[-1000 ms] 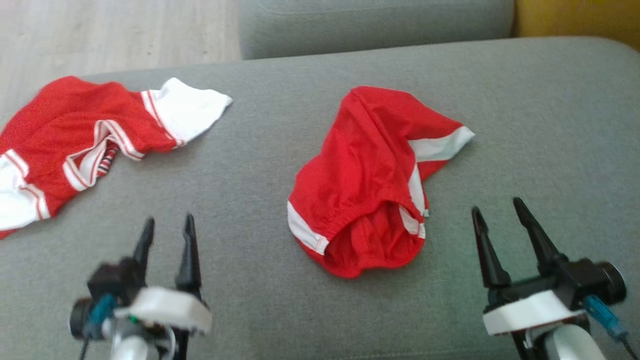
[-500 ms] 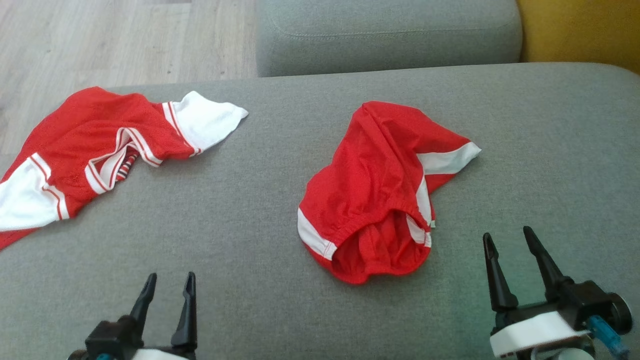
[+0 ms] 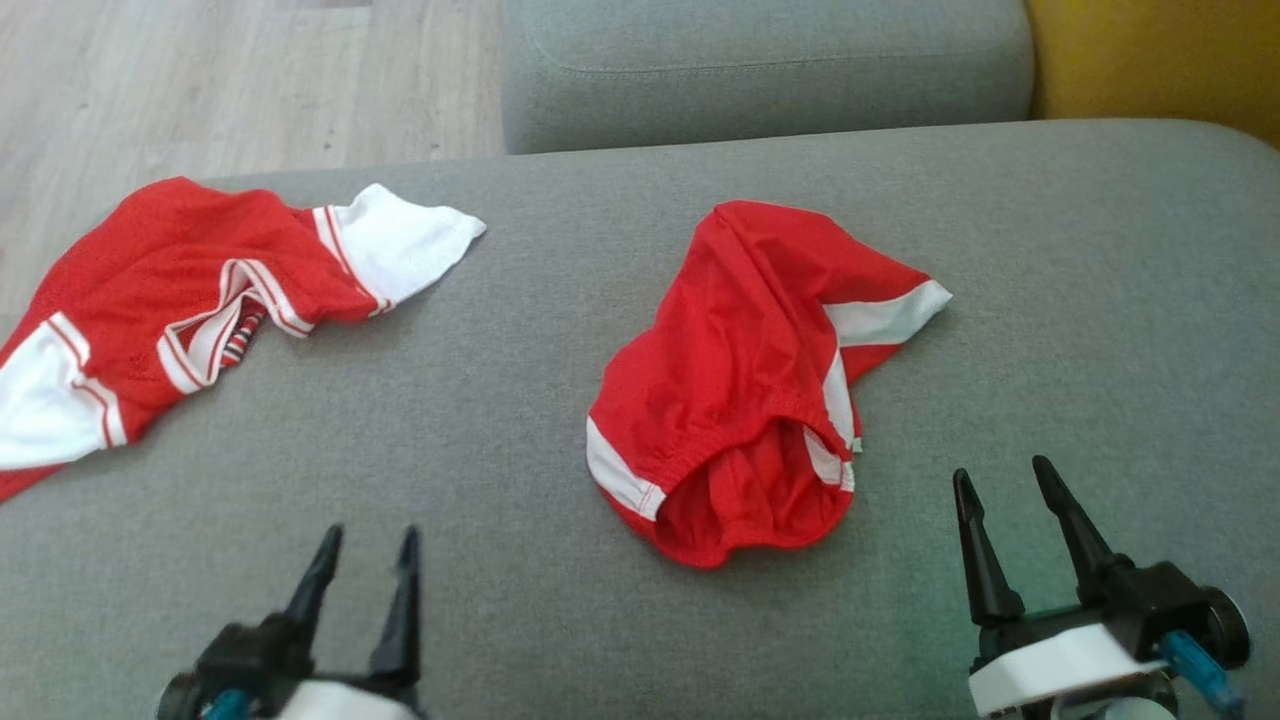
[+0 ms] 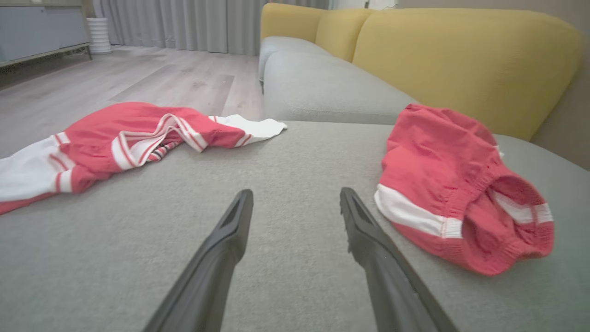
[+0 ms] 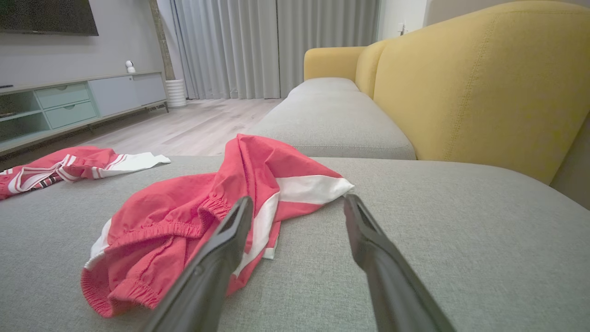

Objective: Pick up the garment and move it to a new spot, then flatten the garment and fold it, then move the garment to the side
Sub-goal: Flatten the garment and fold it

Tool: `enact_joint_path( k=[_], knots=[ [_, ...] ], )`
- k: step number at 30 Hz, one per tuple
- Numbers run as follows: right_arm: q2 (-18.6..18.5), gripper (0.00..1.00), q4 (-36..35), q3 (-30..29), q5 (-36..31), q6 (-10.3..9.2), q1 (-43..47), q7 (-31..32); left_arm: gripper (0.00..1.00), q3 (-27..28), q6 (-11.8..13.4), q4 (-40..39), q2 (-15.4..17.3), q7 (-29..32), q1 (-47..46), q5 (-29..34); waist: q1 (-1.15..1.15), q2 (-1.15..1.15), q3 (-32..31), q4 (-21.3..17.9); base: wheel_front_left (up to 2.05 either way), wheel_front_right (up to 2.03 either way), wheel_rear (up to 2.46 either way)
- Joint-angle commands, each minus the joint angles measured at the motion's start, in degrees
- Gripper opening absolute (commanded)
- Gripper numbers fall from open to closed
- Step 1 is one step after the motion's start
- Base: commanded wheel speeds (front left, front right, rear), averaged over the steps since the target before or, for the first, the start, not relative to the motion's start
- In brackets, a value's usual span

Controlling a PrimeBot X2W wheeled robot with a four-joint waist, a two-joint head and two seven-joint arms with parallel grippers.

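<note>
A pair of red shorts [image 3: 740,380] with white trim lies crumpled in the middle of a grey sofa seat [image 3: 480,430], unmoved over the last second. A red-and-white jersey [image 3: 170,290] sprawls well to the left. The 2 grippers hover wide open and empty: the left gripper [image 3: 370,532] has edged slightly toward the red shorts, the right gripper [image 3: 1002,470] waits near their right edge, so step 1, the pickup, looks not yet begun.

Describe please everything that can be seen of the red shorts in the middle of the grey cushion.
The red shorts seem thin, smooth cloth, red with white stripes and a gathered elastic waistband. They lie crumpled, not flat, on the grey cushion, the open waist turned toward the robot, one white-banded leg end reaching to the robot's right. Only the cushion touches them.
</note>
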Motion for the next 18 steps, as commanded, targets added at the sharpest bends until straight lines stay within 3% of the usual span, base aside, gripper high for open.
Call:
enact_joint_path(
  k=[1,4,8,14,18],
  knots=[
    [-0.7,1.0,-1.9,1.5,0.1,-0.04,-2.7,-0.3,1.0,0.4,-0.4,-2.1,-0.4,-0.7,-4.3,-0.1,0.0,0.0,0.3,-0.6,0.0,0.0,0.0],
    [-0.6,1.0,-2.4,1.9,0.2,-0.04,-3.4,-0.3,1.0,-5.5,-0.6,-0.7,-0.5,-0.7,-7.1,-4.5,0.0,0.0,1.1,-2.1,0.0,0.0,0.0],
    [-0.5,1.0,-3.0,2.9,0.5,-0.04,-5.0,-0.3,1.0,-17.0,1.5,-0.3,-0.5,2.5,-13.6,-12.5,0.0,0.0,3.0,-5.1,0.0,0.0,0.0],
    [-0.1,1.0,-3.5,4.2,1.2,-0.04,-7.2,-0.3,1.0,-30.7,6.8,3.3,-0.5,9.8,-23.5,-24.0,0.0,0.0,5.8,-10.6,0.0,0.0,0.0],
    [0.3,1.0,-3.6,4.9,1.7,-0.04,-8.6,-0.3,1.0,-36.8,10.2,8.0,-0.5,13.6,-28.9,-27.5,0.0,0.0,7.2,-14.5,0.0,0.0,0.0]
  ],
)
